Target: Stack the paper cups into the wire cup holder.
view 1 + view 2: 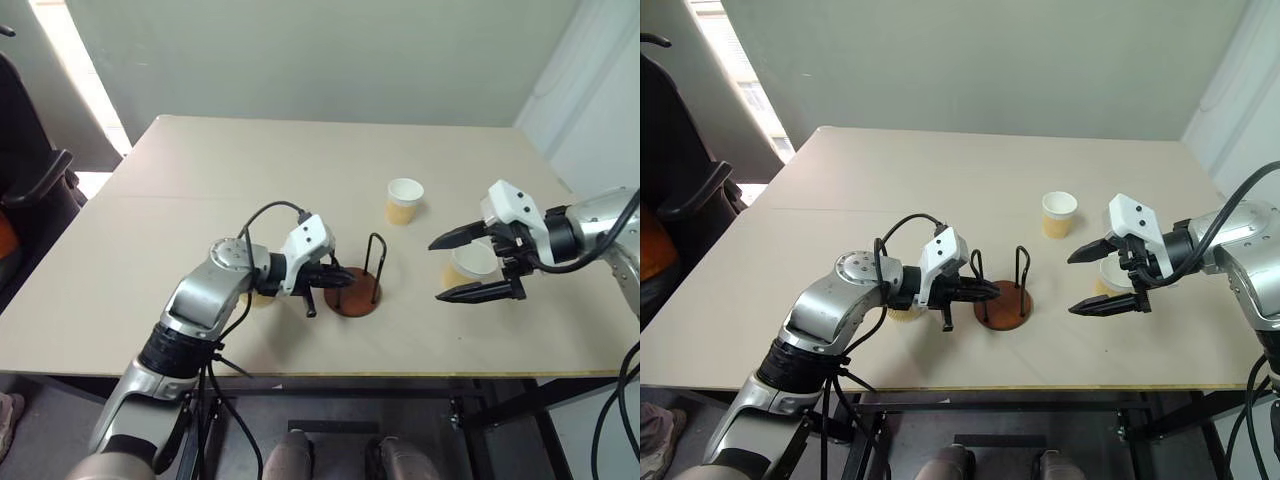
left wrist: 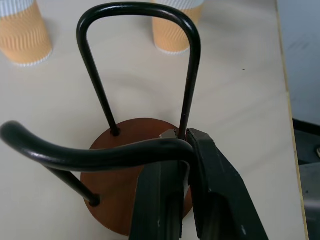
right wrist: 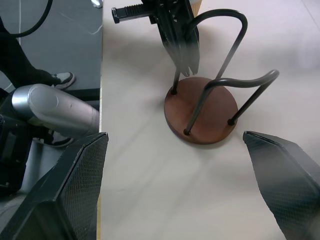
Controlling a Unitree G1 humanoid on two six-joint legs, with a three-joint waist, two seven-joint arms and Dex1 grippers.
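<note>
Three tan paper cups stand loose on the beige table while the left gripper pinches the black wire cup holder, right gripper spread wide, probably grasping next.

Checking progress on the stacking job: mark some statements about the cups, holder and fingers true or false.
1. The wire cup holder holds no cup. True.
2. The right fingers are shut on a cup. False: they are wide open, holding nothing.
3. The left fingers pinch one of the holder's wire loops. True.
4. The paper cups are stacked in one another. False: all three stand apart on the table.
</note>
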